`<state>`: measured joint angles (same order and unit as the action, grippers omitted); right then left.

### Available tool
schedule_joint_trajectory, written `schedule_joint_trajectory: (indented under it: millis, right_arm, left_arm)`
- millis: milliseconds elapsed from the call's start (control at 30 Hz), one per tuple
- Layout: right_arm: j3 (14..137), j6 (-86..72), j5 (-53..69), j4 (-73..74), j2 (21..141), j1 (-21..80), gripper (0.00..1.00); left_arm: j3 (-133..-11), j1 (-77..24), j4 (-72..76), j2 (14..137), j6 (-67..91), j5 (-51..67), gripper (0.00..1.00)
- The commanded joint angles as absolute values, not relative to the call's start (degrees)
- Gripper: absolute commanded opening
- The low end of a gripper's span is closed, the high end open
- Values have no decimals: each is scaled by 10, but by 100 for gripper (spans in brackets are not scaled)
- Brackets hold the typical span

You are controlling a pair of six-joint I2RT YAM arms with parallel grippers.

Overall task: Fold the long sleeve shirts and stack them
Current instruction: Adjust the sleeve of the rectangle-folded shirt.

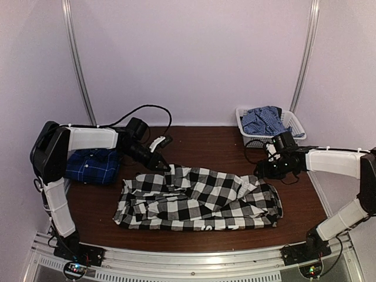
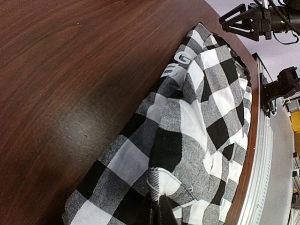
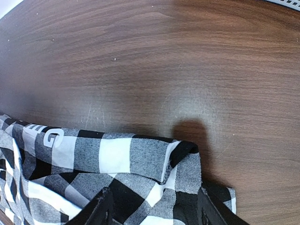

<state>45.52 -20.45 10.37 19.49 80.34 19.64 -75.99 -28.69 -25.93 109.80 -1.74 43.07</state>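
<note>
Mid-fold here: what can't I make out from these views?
Top view: blue plaid shirt partly hidden by the left arm.
Top view: blue cloth in the basket, too small to identify.
Wrist views: lettering on the checked shirt, broken by folds.
Left wrist view: left gripper mostly cut off by the bottom edge.

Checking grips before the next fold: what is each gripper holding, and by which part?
Left gripper pinches the black-and-white shirt at its far edge; right gripper open, holds nothing.
</note>
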Motion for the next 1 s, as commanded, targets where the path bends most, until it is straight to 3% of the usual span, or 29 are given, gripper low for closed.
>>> schedule_joint_trajectory:
  millis: [0, 367, 567, 967]
  right_arm:
    - [457, -191, 119, 181, 811, 196, 62]
    - [451, -190, 134, 171, 809, 197, 61]
    - [446, -193, 134, 170, 808, 198, 62]
    - [429, -204, 135, 157, 809, 201, 62]
  left_arm:
    - [-746, -280, -210, 1065, 37, 434, 0]
    - [-736, -260, -180, 1082, 91, 414, 9]
    - [-712, -256, -103, 1123, 125, 454, 20]
    - [-621, -256, 17, 1120, 171, 454, 31]
